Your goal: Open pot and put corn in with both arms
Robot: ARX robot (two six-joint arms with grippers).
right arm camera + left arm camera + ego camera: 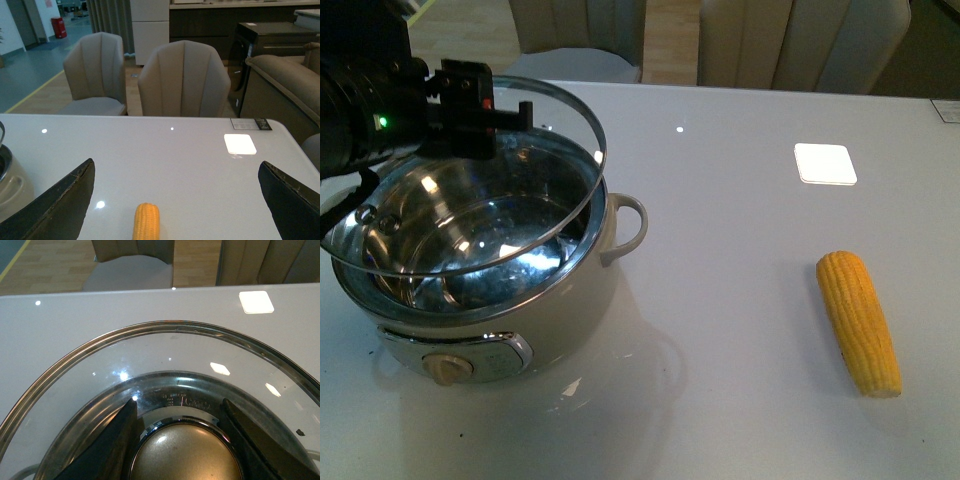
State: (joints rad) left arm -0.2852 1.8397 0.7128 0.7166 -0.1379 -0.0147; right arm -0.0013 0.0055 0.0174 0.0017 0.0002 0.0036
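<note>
The cream-white pot [582, 300] stands at the table's left, its steel interior showing. Its glass lid [560, 120] is lifted and tilted above the opening. My left gripper [470, 105] is shut on the pot lid. In the left wrist view the left gripper [179, 405] has both fingers [107, 450] pressed against the gold knob [185, 455]. The yellow corn [858, 322] lies on the table at the right, well apart from the pot. My right gripper [177, 161] hangs open above the table, with the corn [146, 222] between its spread fingers and lower down. The right arm is out of the front view.
A white square patch [825, 163] lies on the table [720, 250] beyond the corn. Padded chairs [790, 40] stand along the far edge. A small card [946, 110] sits at the far right corner. The pot's side [12, 190] shows in the right wrist view.
</note>
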